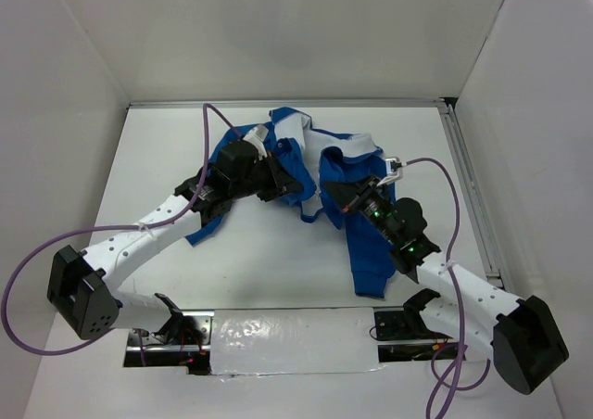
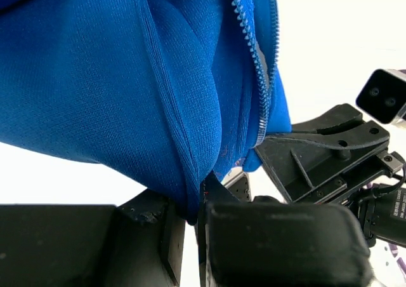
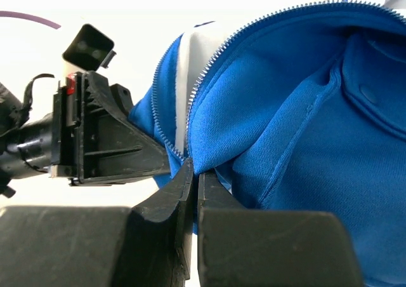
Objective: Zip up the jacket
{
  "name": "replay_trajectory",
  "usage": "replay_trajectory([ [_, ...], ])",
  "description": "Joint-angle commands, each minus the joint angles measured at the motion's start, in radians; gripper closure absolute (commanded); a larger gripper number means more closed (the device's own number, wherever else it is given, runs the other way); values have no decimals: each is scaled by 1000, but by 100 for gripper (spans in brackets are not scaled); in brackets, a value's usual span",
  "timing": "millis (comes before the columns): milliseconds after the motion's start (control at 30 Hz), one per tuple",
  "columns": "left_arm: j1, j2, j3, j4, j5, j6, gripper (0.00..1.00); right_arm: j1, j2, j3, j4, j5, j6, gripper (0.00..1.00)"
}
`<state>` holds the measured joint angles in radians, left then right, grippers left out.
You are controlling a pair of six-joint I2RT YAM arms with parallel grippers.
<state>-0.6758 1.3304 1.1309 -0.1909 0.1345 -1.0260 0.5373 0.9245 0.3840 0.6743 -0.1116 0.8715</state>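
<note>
From above, the jacket (image 1: 357, 243) lay crumpled mid-surface (image 1: 259, 271). In the left wrist view, the left claw (image 2: 193, 211) was closed on a blue fold. In the right wrist view, the right claw (image 3: 193, 179) pinched the fabric below the zipper (image 3: 209, 77).

Both arms angled inward, left pincer (image 2: 194, 214) and right pincer (image 3: 193, 182) each clamped on jacket (image 1: 366, 252).

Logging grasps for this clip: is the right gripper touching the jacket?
Touching. The right wrist view shows the right gripper with its jaws closed on a fold of the jacket at its front edge.
</note>
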Motion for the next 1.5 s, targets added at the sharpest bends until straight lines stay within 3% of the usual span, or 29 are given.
replay_trajectory([
  [0,-4,-37,4,59,11,-20,100,18,-36,4,131,-20,-5,100],
  [600,-4,-22,29,41,-6,-31,100,44,-29,-71,300,-46,24,100],
  [1033,-33,10,30,68,43,18,100,46,-36,-56,271,108,17,100],
  [1467,-59,23,52,28,-13,21,100,38,-42,-45,209,78,11,100],
])
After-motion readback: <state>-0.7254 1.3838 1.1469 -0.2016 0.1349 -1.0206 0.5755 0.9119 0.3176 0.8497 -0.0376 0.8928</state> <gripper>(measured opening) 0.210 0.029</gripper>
